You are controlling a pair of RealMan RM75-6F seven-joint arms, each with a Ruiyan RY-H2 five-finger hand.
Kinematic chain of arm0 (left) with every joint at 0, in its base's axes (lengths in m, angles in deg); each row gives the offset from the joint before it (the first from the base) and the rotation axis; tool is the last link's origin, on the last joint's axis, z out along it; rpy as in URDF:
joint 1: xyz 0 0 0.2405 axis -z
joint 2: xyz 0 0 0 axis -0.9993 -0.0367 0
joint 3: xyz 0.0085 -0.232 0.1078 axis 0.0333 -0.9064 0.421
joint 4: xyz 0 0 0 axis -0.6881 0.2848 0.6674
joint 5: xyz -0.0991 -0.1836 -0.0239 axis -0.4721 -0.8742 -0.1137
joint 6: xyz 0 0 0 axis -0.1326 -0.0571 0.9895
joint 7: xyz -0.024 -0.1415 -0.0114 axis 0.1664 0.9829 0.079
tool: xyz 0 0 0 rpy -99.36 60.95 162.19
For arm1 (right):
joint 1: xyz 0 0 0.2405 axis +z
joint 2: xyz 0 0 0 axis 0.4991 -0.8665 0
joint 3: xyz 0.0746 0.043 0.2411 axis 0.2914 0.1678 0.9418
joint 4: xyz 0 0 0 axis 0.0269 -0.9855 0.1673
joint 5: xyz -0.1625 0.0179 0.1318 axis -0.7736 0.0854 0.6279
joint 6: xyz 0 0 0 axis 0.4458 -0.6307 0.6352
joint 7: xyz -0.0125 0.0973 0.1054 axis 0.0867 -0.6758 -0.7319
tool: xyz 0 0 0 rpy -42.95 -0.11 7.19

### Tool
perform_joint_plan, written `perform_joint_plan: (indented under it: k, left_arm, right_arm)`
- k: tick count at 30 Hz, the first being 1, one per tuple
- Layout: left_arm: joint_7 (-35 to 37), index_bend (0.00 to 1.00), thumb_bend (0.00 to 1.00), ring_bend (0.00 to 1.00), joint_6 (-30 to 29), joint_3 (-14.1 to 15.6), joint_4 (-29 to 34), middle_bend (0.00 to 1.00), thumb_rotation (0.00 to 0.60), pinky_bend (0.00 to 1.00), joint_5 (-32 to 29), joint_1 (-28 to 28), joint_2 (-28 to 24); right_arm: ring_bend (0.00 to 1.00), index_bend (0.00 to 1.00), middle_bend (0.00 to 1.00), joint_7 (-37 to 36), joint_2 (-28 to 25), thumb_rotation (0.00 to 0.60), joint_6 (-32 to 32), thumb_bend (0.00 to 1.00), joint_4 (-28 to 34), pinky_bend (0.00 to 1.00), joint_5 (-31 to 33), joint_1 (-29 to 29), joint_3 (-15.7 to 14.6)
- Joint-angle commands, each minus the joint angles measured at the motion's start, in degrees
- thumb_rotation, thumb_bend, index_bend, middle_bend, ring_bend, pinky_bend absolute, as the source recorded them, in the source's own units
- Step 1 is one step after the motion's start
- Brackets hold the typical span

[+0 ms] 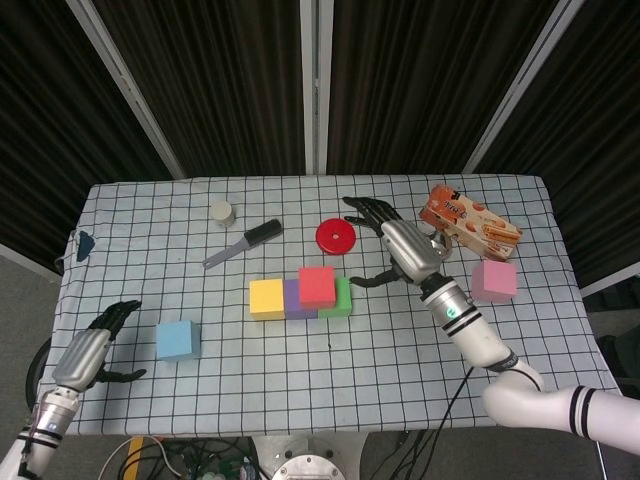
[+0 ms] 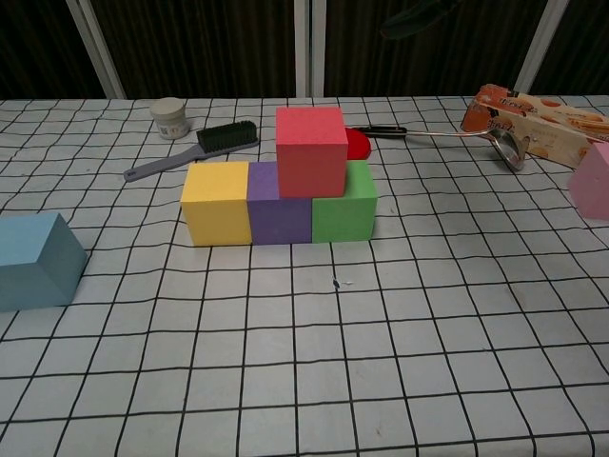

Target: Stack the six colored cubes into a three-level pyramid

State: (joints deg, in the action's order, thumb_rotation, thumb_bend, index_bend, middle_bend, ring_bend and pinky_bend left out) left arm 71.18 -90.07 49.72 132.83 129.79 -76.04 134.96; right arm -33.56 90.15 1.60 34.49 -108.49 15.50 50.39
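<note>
Purple cube (image 2: pixel 279 206) (half-hidden under red cube (image 2: pixel 310 149))

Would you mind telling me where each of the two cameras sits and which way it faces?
Head view: high above the near edge, looking steeply down on the whole table; it shows the left hand at lower left and the right hand with its arm beside the cubes.
Chest view: low at the near edge, looking forward and down across the cloth; only a dark sliver of the robot shows at the top.
Shared: the red cube, yellow cube, blue cube and brush.
</note>
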Motion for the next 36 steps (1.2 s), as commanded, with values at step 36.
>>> perform_joint_plan:
  k: [36]
  left_arm:
    - [0.32,0.13,0.2,0.1,-3.09,-4.02,-2.3,0.42,0.6,0.2,-2.25,0.99,10.85]
  right_arm:
    - [0.0,0.0,0.08,-11.98,-6.44,0.6,-3.44,0.0,-1.7,0.0,-6.16,-6.96,-1.92]
